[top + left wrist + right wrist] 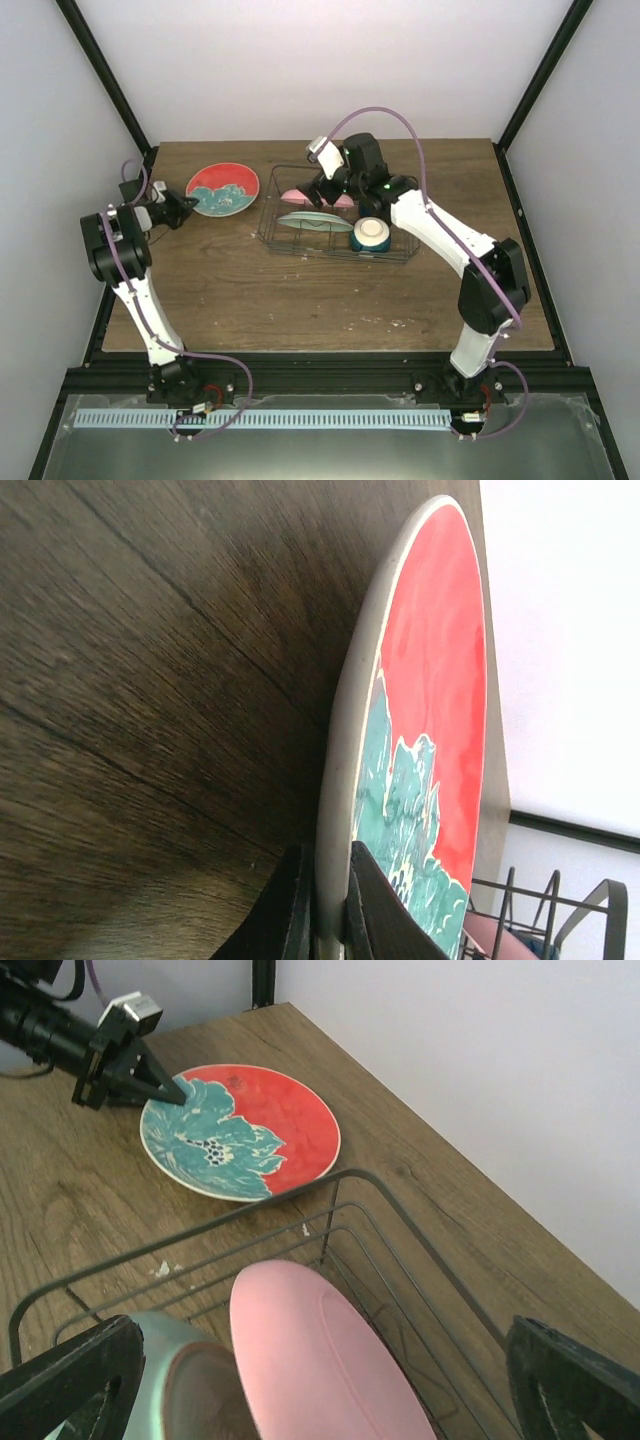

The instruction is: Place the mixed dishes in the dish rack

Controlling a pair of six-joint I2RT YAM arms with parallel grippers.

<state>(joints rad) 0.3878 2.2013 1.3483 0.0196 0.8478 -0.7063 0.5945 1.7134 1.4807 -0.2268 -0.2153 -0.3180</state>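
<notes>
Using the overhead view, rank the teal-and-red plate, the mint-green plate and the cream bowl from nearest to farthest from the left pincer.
1. teal-and-red plate: left of the dish rack, its rim pinched in the left pincer.
2. mint-green plate: inside the rack, in its left half.
3. cream bowl: inside the rack, towards its near right corner.

Left arm (128,262): elbow raised, wrist level. Left gripper (186,207): jaws clamped on the rim of the teal-and-red patterned plate (222,188). Right arm (452,242): reaching forward-left, wrist pitched down. Right gripper (326,192): jaws fully spread, holding nothing.
</notes>
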